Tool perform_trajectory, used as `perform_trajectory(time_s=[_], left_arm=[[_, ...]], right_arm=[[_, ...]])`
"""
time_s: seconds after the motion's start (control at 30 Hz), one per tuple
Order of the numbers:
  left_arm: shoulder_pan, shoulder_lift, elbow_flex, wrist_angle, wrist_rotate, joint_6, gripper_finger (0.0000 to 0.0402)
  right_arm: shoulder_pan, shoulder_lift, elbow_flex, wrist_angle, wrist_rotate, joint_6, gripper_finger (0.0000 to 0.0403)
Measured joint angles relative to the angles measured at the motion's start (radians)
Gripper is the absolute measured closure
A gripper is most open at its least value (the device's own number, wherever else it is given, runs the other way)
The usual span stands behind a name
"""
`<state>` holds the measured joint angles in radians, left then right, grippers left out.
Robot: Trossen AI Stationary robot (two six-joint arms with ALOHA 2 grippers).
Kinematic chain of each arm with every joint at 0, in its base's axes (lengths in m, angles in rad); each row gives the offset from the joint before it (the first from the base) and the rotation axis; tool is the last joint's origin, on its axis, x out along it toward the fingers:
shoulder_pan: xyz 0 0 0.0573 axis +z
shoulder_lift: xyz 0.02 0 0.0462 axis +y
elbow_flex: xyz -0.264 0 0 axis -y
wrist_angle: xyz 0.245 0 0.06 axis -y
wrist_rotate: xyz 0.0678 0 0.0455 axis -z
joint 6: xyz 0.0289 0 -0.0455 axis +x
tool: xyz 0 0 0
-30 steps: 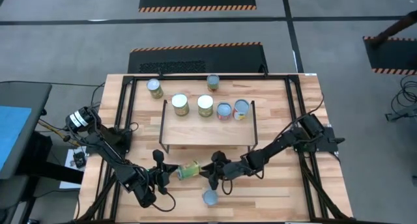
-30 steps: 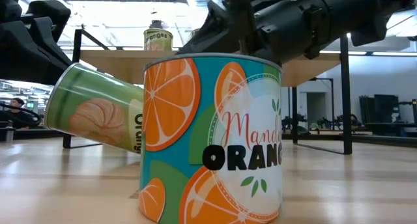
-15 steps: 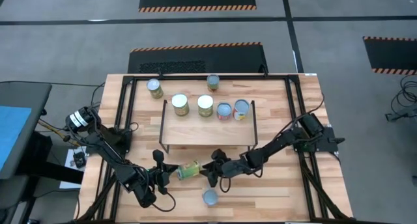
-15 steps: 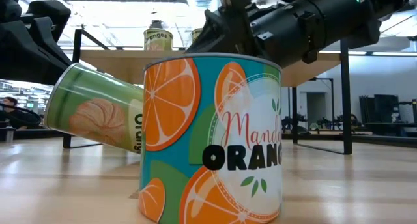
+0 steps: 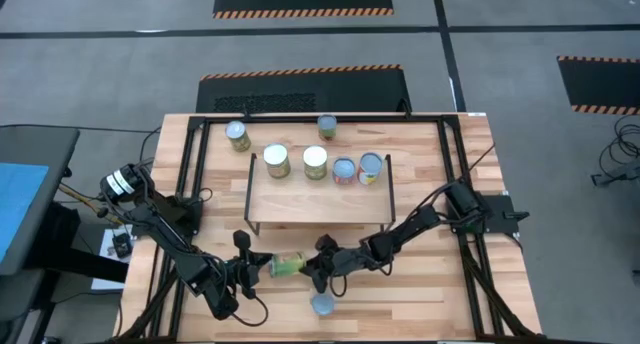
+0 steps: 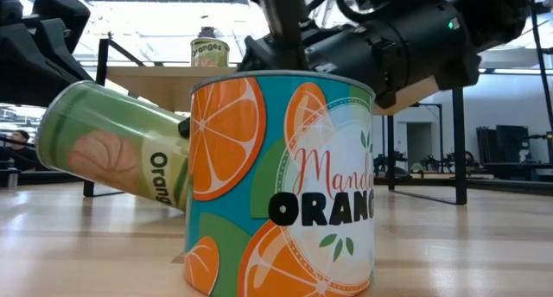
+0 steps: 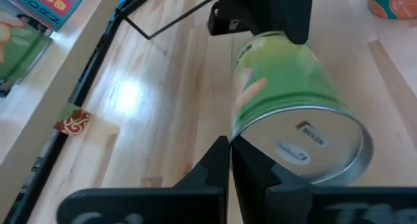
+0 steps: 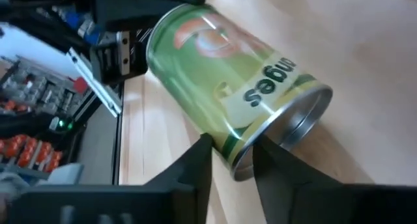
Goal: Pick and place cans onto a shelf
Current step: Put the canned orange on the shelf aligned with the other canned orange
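Note:
A green-labelled can (image 5: 288,264) lies tilted on the table in front of the shelf (image 5: 300,202), between my two grippers. In the low view (image 6: 112,159) its left end is raised. My left gripper (image 7: 229,149) is shut at the can's silvery left end. My right gripper (image 8: 231,149) is closing on the can's other end. A blue orange-printed can (image 5: 322,304) stands upright near the front edge. Several cans stand on the shelf's far part. My left gripper's shut fingertips (image 7: 225,146) meet the rim of the can's silvery end (image 7: 238,134), coming level from the table's left. Whether they bear the raised end I cannot tell. My right gripper is closing on the rim of the can's right end (image 8: 240,164). One finger (image 8: 199,152) is toward the label wall and one (image 8: 264,155) toward the end face, coming from the table's right. The can slants with its left end off the table.
Two more cans (image 5: 237,136) (image 5: 327,127) stand on the table behind the shelf. The blue can (image 6: 281,180) stands close to my right gripper, toward the near edge. The shelf's black wire legs (image 5: 248,224) are just beyond the green can.
My right gripper has gone toward the table's left with the green can. The can has shifted left toward my left gripper and has turned a little about its axis, showing more of its lettering. Its left end stays raised.

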<state>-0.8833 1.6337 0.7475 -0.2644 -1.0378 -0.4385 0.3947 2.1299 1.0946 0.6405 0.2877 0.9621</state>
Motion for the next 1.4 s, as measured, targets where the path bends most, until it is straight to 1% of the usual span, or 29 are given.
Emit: perform_trajectory(time_s=[0.27, 0.4, 0.53, 0.8, 1.0, 1.17, 1.27, 1.4], left_arm=[[0.001, 0.000, 0.000, 0.007, 0.013, -0.021, 0.0400], [0.002, 0.001, -0.001, 0.006, 0.005, -0.027, 0.0387], [0.002, 0.001, -0.001, 0.010, 0.001, -0.022, 0.0364], [0.002, -0.005, 0.001, 0.018, -0.006, -0.019, 0.0311], [0.002, -0.005, 0.002, 0.014, 0.009, -0.020, 0.0283], [0.004, -0.005, 0.002, 0.004, 0.038, -0.029, 0.0265], [0.004, -0.005, 0.002, -0.049, 0.048, -0.057, 0.0259], [0.004, -0.014, 0.002, -0.080, 0.050, -0.095, 0.0259]], right_arm=[[0.031, -0.058, -0.001, -0.042, 0.017, -0.142, 0.0369], [0.033, -0.083, -0.001, -0.068, 0.023, -0.193, 0.0396], [0.033, -0.104, 0.000, -0.077, 0.024, -0.235, 0.0397], [0.029, -0.202, 0.005, -0.205, 0.038, -0.291, 0.0399], [0.030, -0.281, 0.006, -0.330, 0.036, -0.321, 0.0399], [0.033, -0.315, 0.006, -0.387, 0.031, -0.339, 0.0399], [0.037, -0.328, 0.048, -0.545, 0.029, -0.339, 0.0400], [0.048, -0.323, 0.216, -0.867, 0.033, -0.374, 0.0400]])
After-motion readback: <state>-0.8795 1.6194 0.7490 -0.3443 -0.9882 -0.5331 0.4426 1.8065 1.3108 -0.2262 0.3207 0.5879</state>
